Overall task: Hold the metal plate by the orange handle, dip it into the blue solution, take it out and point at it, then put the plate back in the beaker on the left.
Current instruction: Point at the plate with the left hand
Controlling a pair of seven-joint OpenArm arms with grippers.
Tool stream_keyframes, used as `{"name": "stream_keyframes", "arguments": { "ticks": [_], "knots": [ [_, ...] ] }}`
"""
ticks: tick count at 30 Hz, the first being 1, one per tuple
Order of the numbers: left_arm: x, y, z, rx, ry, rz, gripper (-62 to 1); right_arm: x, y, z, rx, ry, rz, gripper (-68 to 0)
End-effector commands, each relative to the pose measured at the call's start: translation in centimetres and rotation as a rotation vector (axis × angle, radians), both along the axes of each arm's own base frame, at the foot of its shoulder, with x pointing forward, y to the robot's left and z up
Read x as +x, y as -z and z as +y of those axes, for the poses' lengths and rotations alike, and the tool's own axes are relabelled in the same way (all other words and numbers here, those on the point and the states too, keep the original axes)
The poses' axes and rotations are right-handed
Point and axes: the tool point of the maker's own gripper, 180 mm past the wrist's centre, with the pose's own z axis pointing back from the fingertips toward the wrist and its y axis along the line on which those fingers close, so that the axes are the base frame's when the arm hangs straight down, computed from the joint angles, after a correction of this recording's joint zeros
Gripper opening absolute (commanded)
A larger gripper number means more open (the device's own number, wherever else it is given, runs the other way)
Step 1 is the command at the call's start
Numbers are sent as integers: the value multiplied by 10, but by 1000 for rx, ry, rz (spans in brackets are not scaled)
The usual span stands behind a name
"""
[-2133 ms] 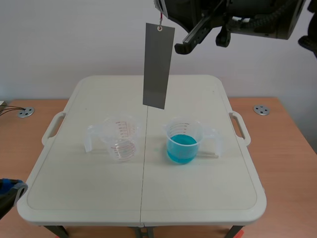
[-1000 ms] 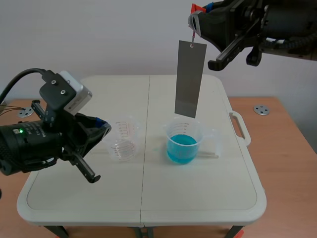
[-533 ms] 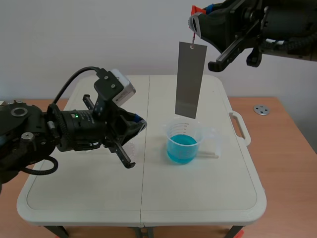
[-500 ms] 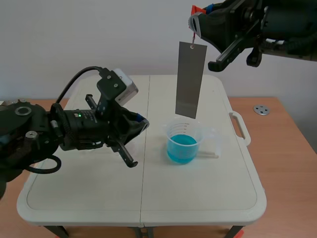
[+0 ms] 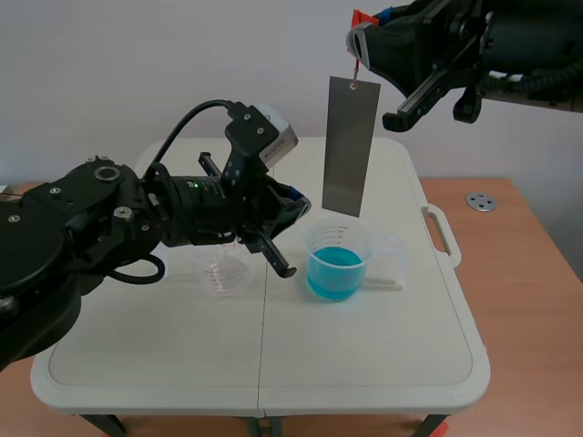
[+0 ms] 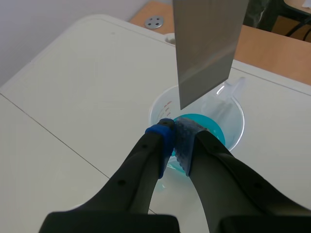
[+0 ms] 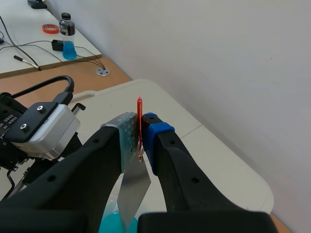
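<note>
White folding table [image 5: 383, 346] fills the lower frame, with a pale wall behind it. At the upper right, the right gripper [image 5: 362, 38] has its fingers closed on the orange handle [image 5: 363, 17]. The metal plate [image 5: 351, 146] hangs upright from the handle, just above the beaker of blue solution [image 5: 337, 261] at centre. Coming in from the left, the left gripper [image 6: 176, 137] has its fingers pressed together on nothing, its tip near the plate's lower edge. The clear beaker [image 5: 224, 273] stands centre-left, partly hidden by that arm.
</note>
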Motion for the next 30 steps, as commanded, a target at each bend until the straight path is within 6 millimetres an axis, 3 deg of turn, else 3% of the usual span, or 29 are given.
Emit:
{"name": "stream_keyframes", "arguments": {
  "ticks": [1,21,25,30],
  "knots": [
    [2,-13,-5,-29,11,-30,-593,-1,-14,1,18,-12,-42,-660],
    [-1,-5,-1,-23,-9,-16,-593,-1,-14,1,18,-12,-43,-660],
    [-6,5,14,-20,-42,-14,-593,-1,-15,1,19,-13,-43,-660],
    [-9,18,57,21,-141,-11,-593,-1,-15,1,19,-13,-43,-660]
  ]
}}
